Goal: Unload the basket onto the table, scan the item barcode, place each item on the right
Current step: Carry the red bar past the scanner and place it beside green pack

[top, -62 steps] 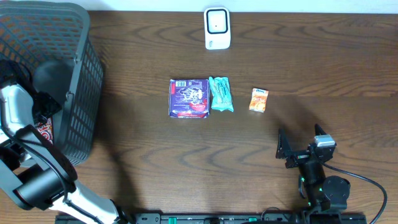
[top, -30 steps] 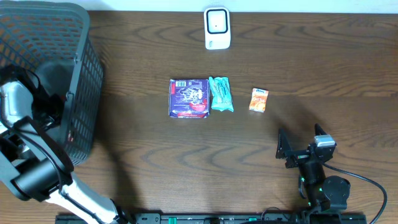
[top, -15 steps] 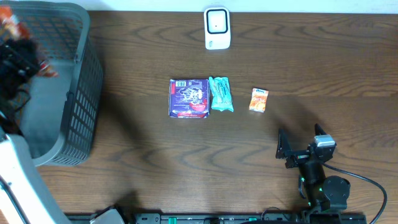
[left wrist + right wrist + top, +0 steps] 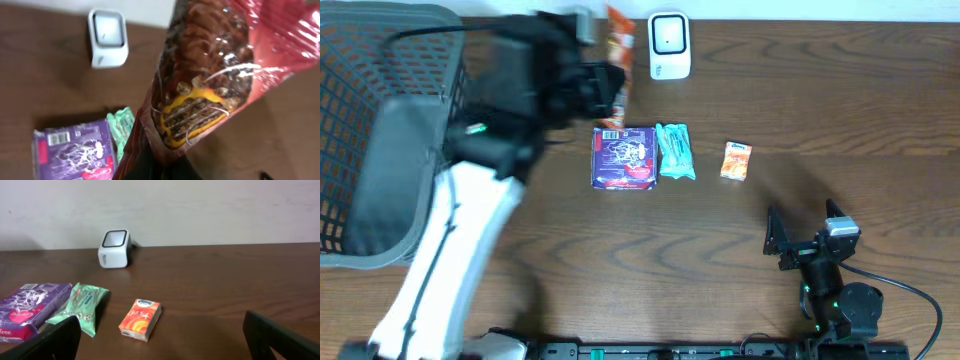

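A red snack bag (image 4: 210, 75) is held up in the air by the left gripper (image 4: 150, 169). The gripper is squeezed tight on the lower end of the bag, and the bag is seen sticking up from it in the left wrist view. Brown snacks and a yellow patch are printed on the shiny wrapper. No barcode can be made out on the side that is shown.

From above, the bag is seen just to the left of the white scanner (image 4: 669, 45), near the back edge of the brown table (image 4: 620, 270). The bag and the scanner are not touching. The left arm is blurred in this view, so it is hard to tell which way the bag is turned; it seems to be tilted a little.

Three small things are laid in a row in the middle of the table. A purple pack (image 4: 625, 157) is placed on the left. A green pack (image 4: 675, 151) is laid right beside it. An orange pack (image 4: 736, 160) is set a little apart on the right. A grey basket (image 4: 360, 120) is seen at the left end of the table.

The right gripper (image 4: 803, 232) is held low near the front right of the table. Its jaws are spread wide and nothing is held between them. In the right wrist view its two dark fingers are seen in the bottom corners, with the orange pack on the table ahead of them.
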### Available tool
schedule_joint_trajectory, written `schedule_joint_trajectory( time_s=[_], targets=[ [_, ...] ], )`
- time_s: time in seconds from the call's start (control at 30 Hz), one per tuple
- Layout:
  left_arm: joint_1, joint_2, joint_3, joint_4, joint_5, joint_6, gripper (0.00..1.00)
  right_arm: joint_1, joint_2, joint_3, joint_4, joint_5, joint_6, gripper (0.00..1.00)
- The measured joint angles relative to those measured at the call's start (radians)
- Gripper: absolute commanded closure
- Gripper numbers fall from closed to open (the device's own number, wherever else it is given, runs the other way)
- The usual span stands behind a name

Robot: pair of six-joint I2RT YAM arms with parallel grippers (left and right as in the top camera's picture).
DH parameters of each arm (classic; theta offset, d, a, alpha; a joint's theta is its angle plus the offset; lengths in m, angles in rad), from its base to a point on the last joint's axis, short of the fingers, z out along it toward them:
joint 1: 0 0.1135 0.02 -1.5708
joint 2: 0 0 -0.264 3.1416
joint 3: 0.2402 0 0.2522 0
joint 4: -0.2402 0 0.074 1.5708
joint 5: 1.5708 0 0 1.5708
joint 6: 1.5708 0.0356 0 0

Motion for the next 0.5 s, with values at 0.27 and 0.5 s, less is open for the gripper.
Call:
schedule_joint_trajectory(
  time_s=[0.27, 0.5],
  targets=[
    [-0.155, 0.239, 0.0, 0.048, -0.193, -0.235, 0.93, 0.0, 0.0, 0.0, 0.0, 0.0, 0.0, 0.01],
    [-0.234, 0.418, -0.003, 0.063, -0.218, -0.48, 0.9, 0.0, 0.0, 0.0, 0.0, 0.0, 0.0, 0.01]
  ],
)
